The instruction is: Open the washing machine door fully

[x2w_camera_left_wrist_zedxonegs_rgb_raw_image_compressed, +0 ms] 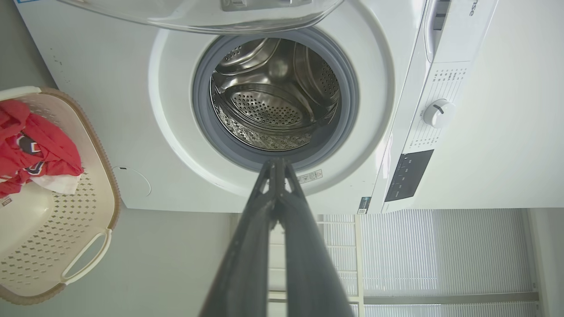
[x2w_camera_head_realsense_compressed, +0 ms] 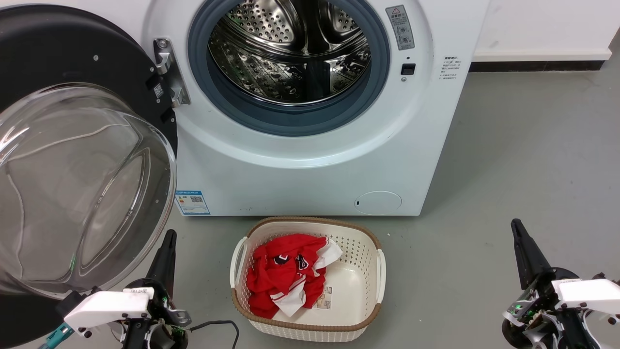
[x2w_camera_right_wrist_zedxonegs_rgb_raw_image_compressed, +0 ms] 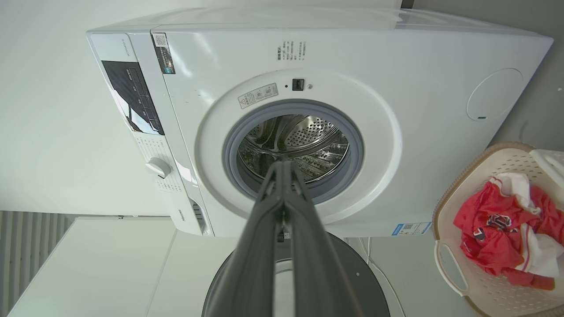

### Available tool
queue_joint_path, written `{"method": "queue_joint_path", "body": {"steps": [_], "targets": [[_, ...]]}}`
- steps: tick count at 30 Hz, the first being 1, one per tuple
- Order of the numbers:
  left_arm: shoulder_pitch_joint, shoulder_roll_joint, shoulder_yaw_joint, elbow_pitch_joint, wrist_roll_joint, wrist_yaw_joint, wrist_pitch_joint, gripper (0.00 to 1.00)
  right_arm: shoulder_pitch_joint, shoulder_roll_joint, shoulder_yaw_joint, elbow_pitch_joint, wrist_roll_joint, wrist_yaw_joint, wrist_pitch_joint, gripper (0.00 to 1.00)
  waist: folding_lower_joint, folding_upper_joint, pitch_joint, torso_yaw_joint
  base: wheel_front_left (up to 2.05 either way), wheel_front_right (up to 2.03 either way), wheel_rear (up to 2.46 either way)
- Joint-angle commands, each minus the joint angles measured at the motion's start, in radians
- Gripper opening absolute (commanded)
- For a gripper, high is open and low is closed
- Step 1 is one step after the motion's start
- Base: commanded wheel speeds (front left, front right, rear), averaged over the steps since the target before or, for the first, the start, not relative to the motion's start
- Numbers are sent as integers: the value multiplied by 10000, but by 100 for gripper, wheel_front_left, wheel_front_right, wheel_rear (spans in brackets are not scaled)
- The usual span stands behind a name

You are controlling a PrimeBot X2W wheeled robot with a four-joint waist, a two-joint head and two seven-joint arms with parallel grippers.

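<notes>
- Head view, nearest first: the left pincer (x2w_camera_head_realsense_compressed: 169, 238) sits at the lower left, its two dark fingers pressed together on nothing. Its tip stands close by the lower rim of the washing machine door (x2w_camera_head_realsense_compressed: 82, 165); whether they touch cannot be told.
- The right pincer (x2w_camera_head_realsense_compressed: 517, 229) sits at the lower right over bare grey floor (x2w_camera_head_realsense_compressed: 508, 169), well apart from the machine, fingers likewise closed and empty.
- Left wrist view shows that pincer (x2w_camera_left_wrist_zedxonegs_rgb_raw_image_compressed: 277, 164) as one narrow wedge with no gap at the tip; right wrist view shows the same of its own pincer (x2w_camera_right_wrist_zedxonegs_rgb_raw_image_compressed: 285, 165).
- Between the arms a cream laundry basket (x2w_camera_head_realsense_compressed: 379, 271) with a brown rim stands on the floor, just in front of the machine. A crumpled red and white garment (x2w_camera_head_realsense_compressed: 281, 276) lies in its left half.
- The washing machine door hangs swung out to the left of the opening, held by a metal hinge (x2w_camera_head_realsense_compressed: 167, 72). Its glossy black inner face and clear bulging glass turn towards the camera.
- Right wrist view catches the door (x2w_camera_right_wrist_zedxonegs_rgb_raw_image_compressed: 361, 281) as a dark disc below the machine's front.
- Behind, the white washing machine (x2w_camera_head_realsense_compressed: 300, 184) stands with its mouth uncovered: a blue-grey rubber ring (x2w_camera_head_realsense_compressed: 290, 123) frames the perforated steel drum (x2w_camera_head_realsense_compressed: 290, 53).
- Farthest, a white wall (x2w_camera_head_realsense_compressed: 542, 24) meets the floor at a dark skirting.
</notes>
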Motion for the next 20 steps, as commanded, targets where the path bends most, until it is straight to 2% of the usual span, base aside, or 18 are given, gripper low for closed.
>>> {"method": "queue_joint_path", "body": {"steps": [1, 20], "targets": [[-92, -24, 65, 10, -173, -70, 42, 0, -145, -12, -25, 34, 187, 0, 57, 0, 0, 0, 1, 2, 0, 0, 0], [-84, -28, 69, 11, -230, -84, 66, 0, -142, 8, -45, 36, 220, 0, 92, 0, 0, 0, 3, 3, 0, 0, 0]]}}
